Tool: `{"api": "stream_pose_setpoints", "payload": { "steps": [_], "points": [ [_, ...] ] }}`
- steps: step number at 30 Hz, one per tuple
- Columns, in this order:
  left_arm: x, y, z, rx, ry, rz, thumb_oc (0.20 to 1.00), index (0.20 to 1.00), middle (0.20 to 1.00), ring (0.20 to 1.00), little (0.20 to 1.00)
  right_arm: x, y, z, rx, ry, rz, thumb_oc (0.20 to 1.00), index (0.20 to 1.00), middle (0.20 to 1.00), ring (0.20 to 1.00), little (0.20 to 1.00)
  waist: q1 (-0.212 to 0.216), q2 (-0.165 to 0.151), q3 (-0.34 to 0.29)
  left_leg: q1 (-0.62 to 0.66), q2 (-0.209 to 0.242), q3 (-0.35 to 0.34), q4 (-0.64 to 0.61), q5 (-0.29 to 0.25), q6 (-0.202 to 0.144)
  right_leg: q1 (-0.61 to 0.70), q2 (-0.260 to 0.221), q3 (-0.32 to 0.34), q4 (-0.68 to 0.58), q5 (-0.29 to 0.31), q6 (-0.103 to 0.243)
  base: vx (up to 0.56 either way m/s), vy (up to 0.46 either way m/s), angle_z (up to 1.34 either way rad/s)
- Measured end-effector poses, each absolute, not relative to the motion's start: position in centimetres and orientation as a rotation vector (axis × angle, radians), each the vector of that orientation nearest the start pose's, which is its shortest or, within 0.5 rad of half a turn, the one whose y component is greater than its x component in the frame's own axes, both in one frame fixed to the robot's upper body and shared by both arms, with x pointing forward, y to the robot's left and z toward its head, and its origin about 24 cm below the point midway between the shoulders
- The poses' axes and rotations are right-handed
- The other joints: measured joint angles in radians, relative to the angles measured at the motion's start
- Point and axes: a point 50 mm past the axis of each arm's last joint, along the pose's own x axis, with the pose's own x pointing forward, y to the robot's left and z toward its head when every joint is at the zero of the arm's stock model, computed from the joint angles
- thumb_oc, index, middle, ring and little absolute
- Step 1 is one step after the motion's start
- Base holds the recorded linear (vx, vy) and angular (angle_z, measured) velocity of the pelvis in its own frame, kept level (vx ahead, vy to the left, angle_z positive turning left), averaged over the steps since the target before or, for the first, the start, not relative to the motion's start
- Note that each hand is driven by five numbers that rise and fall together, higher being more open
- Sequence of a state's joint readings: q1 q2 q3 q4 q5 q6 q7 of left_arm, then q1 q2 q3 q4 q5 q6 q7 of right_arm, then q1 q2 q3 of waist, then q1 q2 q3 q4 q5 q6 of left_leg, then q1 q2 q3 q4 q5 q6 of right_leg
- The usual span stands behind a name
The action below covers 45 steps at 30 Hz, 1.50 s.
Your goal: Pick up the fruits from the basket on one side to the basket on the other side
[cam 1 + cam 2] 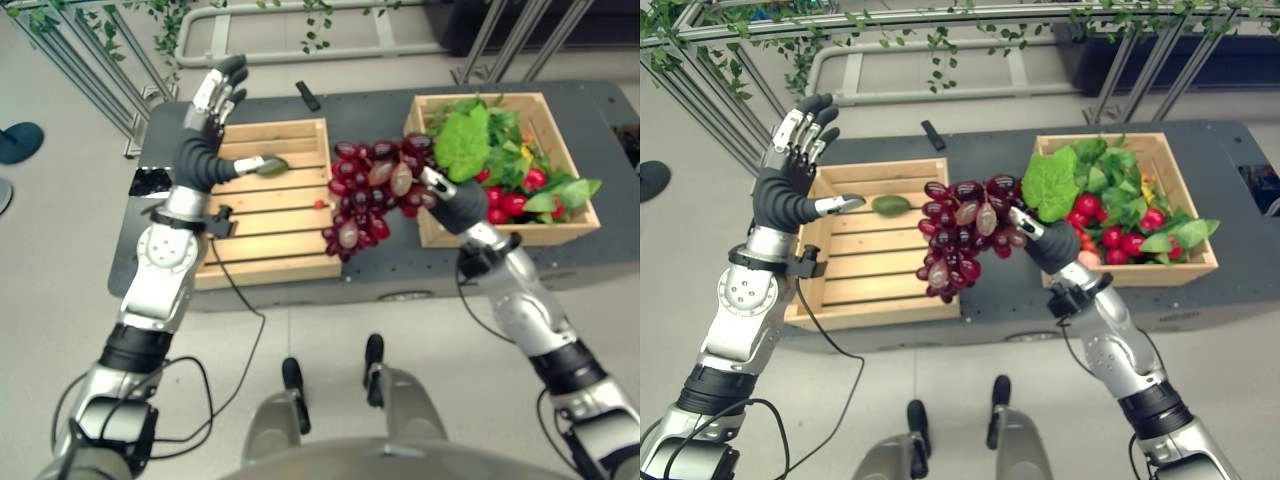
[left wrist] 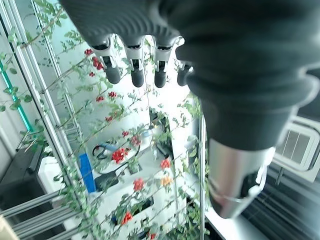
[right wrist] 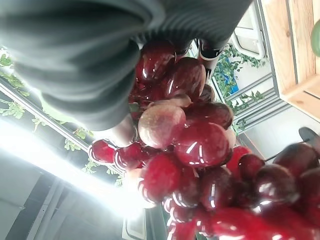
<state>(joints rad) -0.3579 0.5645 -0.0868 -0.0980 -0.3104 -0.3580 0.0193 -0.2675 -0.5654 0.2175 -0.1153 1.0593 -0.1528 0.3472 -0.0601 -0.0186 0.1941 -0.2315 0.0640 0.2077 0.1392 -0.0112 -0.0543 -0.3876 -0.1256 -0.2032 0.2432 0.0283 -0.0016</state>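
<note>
The right hand is curled round the top of a bunch of dark red grapes, carrying it in the air between the 2 crates, over the right edge of the left crate. That crate already holds 1 green fruit, possibly an avocado, while the right crate still looks full of red fruit and leaves, so most of the task remains. The left hand is raised with fingers spread, holding nothing; no legible writing appears.

Even, bright light fell from overhead, glare whitened the right wrist view, and close grapes shone with highlights.
</note>
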Motion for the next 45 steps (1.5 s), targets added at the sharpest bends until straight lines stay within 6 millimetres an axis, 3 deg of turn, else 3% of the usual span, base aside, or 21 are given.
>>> {"api": "stream_pose_setpoints", "payload": {
  "steps": [6,9,13,16,17,20,21,22,23,24,25,26,28,29,30,34,40,41,42,44,45],
  "points": [
    [28.0,18.8,20.1,0.227,-0.744,-0.218,1.000,1.000,1.000,1.000,1.000,27.4,-18.8,15.9,0.427,-0.431,0.572,0.200,0.200,0.200,0.200,0.200,-0.012,-0.001,-0.017,0.012,-0.004,0.012,-0.008,-0.001,-0.001,0.001,0.005,0.007,-0.004,0.000,0.000,0.01,0.017,-0.07],
    [27.7,19.5,19.1,0.204,-0.707,-0.199,1.000,1.000,1.000,1.000,1.000,27.3,-19.3,15.8,0.409,-0.427,0.547,0.200,0.200,0.200,0.200,0.200,-0.023,-0.008,-0.021,0.050,-0.007,0.017,-0.001,-0.018,-0.007,0.015,0.026,0.056,-0.005,0.001,0.002,-0.01,0.074,-0.42],
    [27.3,20.2,18.1,0.204,-0.668,-0.176,1.000,1.000,1.000,1.000,1.000,27.3,-20.0,16.2,0.385,-0.450,0.515,0.200,0.200,0.200,0.200,0.200,-0.002,-0.008,-0.022,0.078,-0.030,-0.130,0.075,-0.116,-0.012,0.029,0.065,0.171,-0.010,0.020,0.009,-0.04,0.191,-0.94],
    [27.2,20.6,17.3,0.185,-0.637,-0.154,1.000,1.000,1.000,1.000,1.000,26.8,-21.4,15.8,0.372,-0.454,0.446,0.200,0.200,0.200,0.200,0.200,-0.045,-0.010,-0.024,0.109,-0.049,-0.096,0.064,-0.116,0.002,0.049,0.051,0.196,-0.029,0.037,0.033,-0.13,0.241,-0.43],
    [27.1,20.8,17.2,0.186,-0.637,-0.148,1.000,1.000,1.000,1.000,1.000,26.7,-21.8,15.9,0.361,-0.464,0.423,0.200,0.200,0.200,0.200,0.200,-0.058,-0.015,-0.026,0.116,-0.062,-0.053,0.060,-0.120,0.018,0.046,0.054,0.241,-0.061,0.069,0.047,-0.13,0.183,-0.71],
    [26.7,21.5,16.6,0.191,-0.612,-0.123,1.000,1.000,1.000,1.000,1.000,26.8,-21.7,15.8,0.361,-0.467,0.408,0.200,0.200,0.200,0.200,0.200,-0.052,-0.025,-0.023,0.122,-0.076,0.067,0.050,-0.131,0.051,0.028,0.031,0.300,-0.153,0.125,0.124,-0.15,0.096,-1.39],
    [26.5,21.7,16.1,0.192,-0.591,-0.118,1.000,1.000,1.000,1.000,1.000,26.9,-21.7,15.6,0.368,-0.463,0.396,0.200,0.200,0.200,0.200,0.200,-0.057,-0.021,-0.018,0.132,-0.074,0.139,0.048,-0.124,0.065,0.009,0.002,0.208,-0.167,0.060,0.137,-0.05,0.146,-1.63],
    [26.3,21.9,15.7,0.194,-0.574,-0.111,1.000,1.000,1.000,1.000,1.000,27.0,-21.7,15.4,0.376,-0.458,0.382,0.200,0.200,0.200,0.200,0.200,-0.039,-0.007,-0.013,0.135,-0.049,0.208,0.036,-0.125,0.071,-0.033,-0.052,0.018,-0.116,0.010,0.141,-0.03,0.138,-1.65],
    [26.1,22.1,15.6,0.189,-0.573,-0.100,1.000,1.000,1.000,1.000,1.000,26.9,-21.7,15.3,0.374,-0.453,0.380,0.200,0.200,0.200,0.200,0.200,-0.034,-0.004,-0.012,0.135,-0.035,0.231,0.036,-0.125,0.075,-0.036,-0.068,-0.081,-0.071,0.005,0.135,-0.04,0.161,-1.60],
    [25.8,22.5,15.1,0.182,-0.554,-0.080,1.000,1.000,1.000,1.000,1.000,26.8,-21.7,15.1,0.375,-0.447,0.376,0.200,0.200,0.200,0.200,0.200,-0.030,-0.001,-0.010,0.154,-0.011,0.277,0.031,-0.129,0.073,-0.009,-0.130,-0.310,0.051,-0.016,0.115,-0.05,0.035,-1.39],
    [25.3,23.1,14.5,0.179,-0.531,-0.052,1.000,1.000,1.000,1.000,1.000,26.7,-21.7,15.0,0.368,-0.445,0.380,0.200,0.200,0.200,0.200,0.200,-0.003,0.006,-0.003,0.190,0.014,0.342,0.022,-0.131,0.070,0.038,-0.151,-0.386,0.141,-0.060,0.092,0.01,-0.039,-1.44],
    [25.0,23.4,14.2,0.180,-0.520,-0.039,1.000,1.000,1.000,1.000,1.000,26.7,-21.7,15.2,0.365,-0.451,0.381,0.200,0.200,0.200,0.200,0.200,0.002,0.007,-0.005,0.205,0.020,0.344,0.007,-0.129,0.065,0.073,-0.147,-0.394,0.183,-0.073,0.097,0.04,-0.110,-1.24],
    [24.8,23.8,14.3,0.176,-0.521,-0.023,1.000,1.000,1.000,1.000,1.000,26.6,-21.7,15.6,0.361,-0.472,0.392,0.200,0.200,0.200,0.200,0.200,0.004,-0.011,-0.017,0.208,0.010,0.338,-0.009,-0.120,0.039,0.151,-0.108,-0.355,0.095,-0.121,0.103,0.07,-0.135,-0.74],
    [24.7,23.9,14.3,0.174,-0.520,-0.020,1.000,1.000,1.000,1.000,1.000,26.6,-21.8,15.9,0.355,-0.486,0.401,0.200,0.200,0.200,0.200,0.200,0.017,-0.005,-0.015,0.206,0.011,0.336,-0.011,-0.116,0.033,0.164,-0.073,-0.322,0.025,-0.097,0.025,0.08,-0.123,-0.66],
    [24.7,23.7,14.2,0.168,-0.519,-0.026,1.000,1.000,1.000,1.000,1.000,26.6,-22.0,15.8,0.353,-0.481,0.390,0.200,0.200,0.200,0.200,0.200,0.016,0.010,-0.015,0.211,0.009,0.336,-0.017,-0.113,0.028,0.166,-0.054,-0.300,0.004,-0.080,-0.001,0.07,-0.123,-0.64],
    [24.8,23.3,14.0,0.139,-0.525,-0.027,1.000,1.000,1.000,1.000,1.000,26.3,-23.1,15.9,0.315,-0.469,0.363,0.200,0.200,0.200,0.200,0.200,-0.030,0.044,-0.016,0.221,0.024,0.338,-0.020,-0.106,0.017,0.165,-0.049,-0.296,0.010,-0.081,-0.002,0.06,-0.134,-0.16],
    [24.8,23.0,13.6,0.105,-0.513,-0.018,1.000,1.000,1.000,1.000,1.000,26.1,-24.3,16.2,0.300,-0.485,0.316,0.200,0.200,0.200,0.200,0.200,-0.054,0.050,-0.016,0.255,0.039,0.372,0.007,-0.116,-0.002,0.175,-0.036,-0.279,0.028,-0.113,0.007,0.12,-0.196,-0.13],
    [24.8,22.9,13.5,0.102,-0.510,-0.017,1.000,1.000,1.000,1.000,1.000,26.1,-24.3,16.1,0.303,-0.481,0.314,0.200,0.200,0.200,0.200,0.200,-0.046,0.044,-0.020,0.263,0.052,0.387,0.026,-0.122,-0.012,0.173,-0.030,-0.267,0.036,-0.123,-0.001,0.21,-0.290,-0.72],
    [24.7,23.2,13.6,0.106,-0.512,-0.006,1.000,1.000,1.000,1.000,1.000,26.1,-24.2,15.9,0.312,-0.476,0.313,0.200,0.200,0.200,0.200,0.200,-0.028,0.034,-0.023,0.275,0.086,0.410,0.109,-0.152,-0.059,0.176,-0.015,-0.270,0.074,-0.161,0.008,0.16,-0.243,-0.84],
    [24.4,23.7,13.0,0.090,-0.487,0.025,1.000,1.000,1.000,1.000,1.000,25.8,-24.2,15.1,0.324,-0.460,0.299,0.200,0.200,0.200,0.200,0.200,0.001,-0.006,-0.048,0.239,0.151,0.345,0.355,-0.150,-0.088,0.211,0.026,-0.184,0.051,-0.163,-0.061,-0.01,-0.073,-1.23],
    [24.0,23.8,12.5,0.089,-0.467,0.028,1.000,1.000,1.000,1.000,1.000,25.7,-24.2,15.0,0.324,-0.455,0.296,0.200,0.200,0.200,0.200,0.200,0.007,-0.015,-0.059,0.220,0.165,0.324,0.400,-0.164,-0.103,0.233,0.039,-0.175,0.029,-0.144,-0.075,-0.04,0.005,-1.26]
  ]
}}
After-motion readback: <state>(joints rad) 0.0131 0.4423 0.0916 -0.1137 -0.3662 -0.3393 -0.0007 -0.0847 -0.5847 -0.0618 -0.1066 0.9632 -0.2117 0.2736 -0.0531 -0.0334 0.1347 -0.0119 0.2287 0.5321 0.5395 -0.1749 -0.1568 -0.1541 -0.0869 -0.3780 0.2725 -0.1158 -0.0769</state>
